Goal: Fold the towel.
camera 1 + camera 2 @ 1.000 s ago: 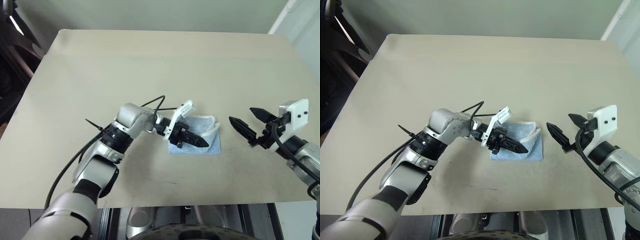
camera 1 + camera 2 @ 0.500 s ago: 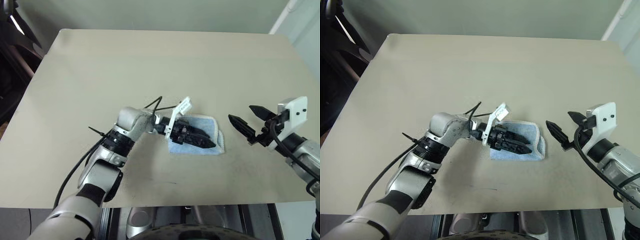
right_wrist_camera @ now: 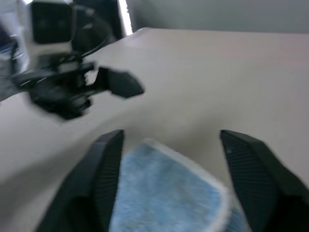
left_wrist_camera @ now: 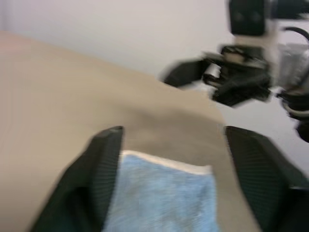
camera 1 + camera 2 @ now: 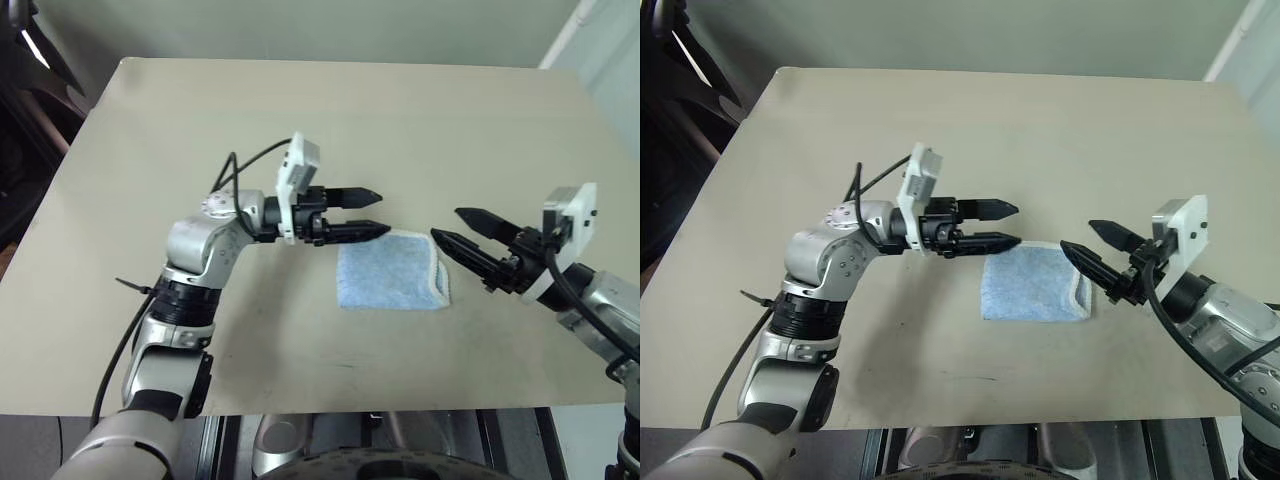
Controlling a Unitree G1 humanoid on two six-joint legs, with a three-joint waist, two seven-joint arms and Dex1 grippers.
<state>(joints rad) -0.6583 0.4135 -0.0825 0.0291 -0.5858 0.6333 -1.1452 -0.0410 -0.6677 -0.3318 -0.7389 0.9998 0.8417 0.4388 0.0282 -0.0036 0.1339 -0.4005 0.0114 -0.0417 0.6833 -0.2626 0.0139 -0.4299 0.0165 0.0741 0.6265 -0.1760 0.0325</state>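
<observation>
The towel (image 5: 392, 273) lies folded into a small light-blue rectangle on the tan table (image 5: 330, 130), its cream-white edging along the right side. My left gripper (image 5: 372, 212) hovers above the towel's back left corner, pointing right, fingers apart and empty. My right gripper (image 5: 450, 229) is just right of the towel, pointing left at it, also open and empty. In the left wrist view the towel (image 4: 164, 200) lies between my own fingers, with the right gripper (image 4: 203, 75) beyond it. In the right wrist view the towel (image 3: 169, 198) sits below, the left gripper (image 3: 120, 84) behind it.
The table's near edge (image 5: 350, 405) runs just below the towel, with metal framing beneath. Dark equipment (image 5: 25, 110) stands off the table's left side. A pale wall edge (image 5: 600, 50) rises at the far right.
My left gripper let go of the towel, opened, and rose up and to the left off it. The towel now lies flat. My right gripper moved left toward the towel.
</observation>
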